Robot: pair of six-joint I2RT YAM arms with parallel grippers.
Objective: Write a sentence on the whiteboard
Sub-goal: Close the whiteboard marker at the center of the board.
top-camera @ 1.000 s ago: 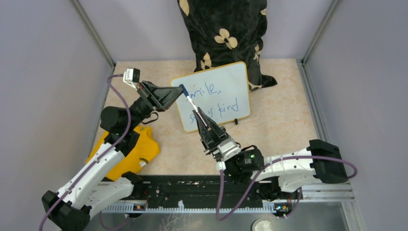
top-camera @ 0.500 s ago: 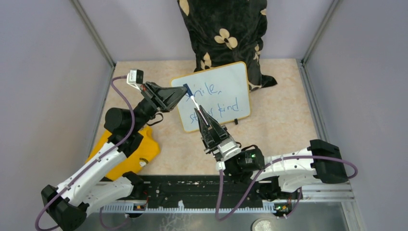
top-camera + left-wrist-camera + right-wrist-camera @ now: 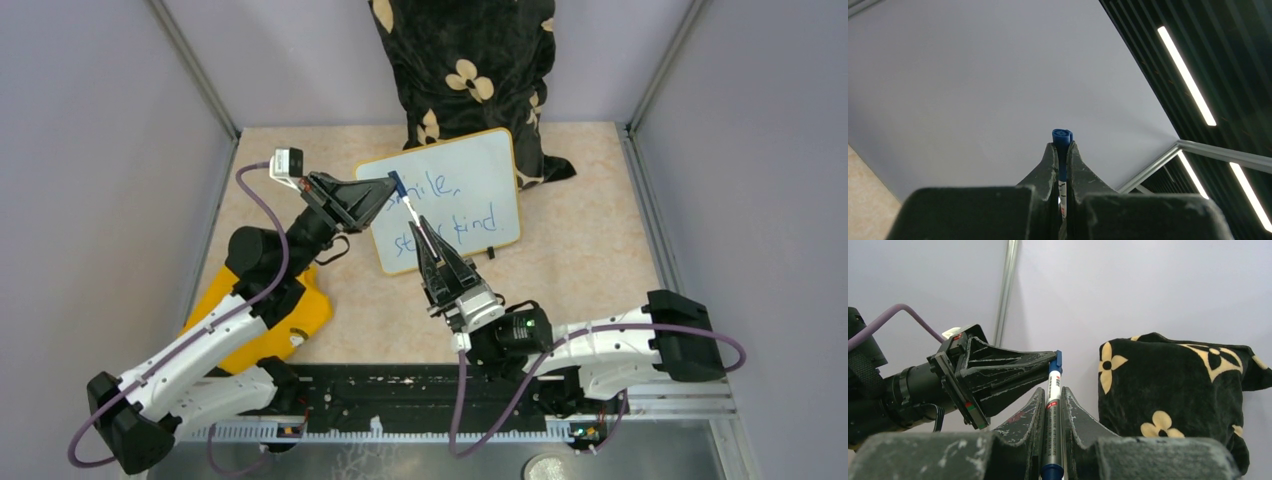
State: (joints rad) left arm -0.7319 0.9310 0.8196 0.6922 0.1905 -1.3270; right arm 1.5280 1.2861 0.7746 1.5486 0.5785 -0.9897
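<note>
Blue cap (image 3: 1062,137) pinched in left claw (image 3: 386,187), moved up to marker (image 3: 1051,440) gripped by right claw (image 3: 418,228) | sentence (image 3: 455,205) stood on whiteboard (image 3: 492,165) | judged recapping, task nearly done

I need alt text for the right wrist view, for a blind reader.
The right claw grips a marker, and the left claw pinches the blue cap at its far end. A black flowered cloth is behind, on the right.

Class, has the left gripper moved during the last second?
Yes. The left gripper has shifted rightward, reaching farther across the left edge of the whiteboard.
</note>
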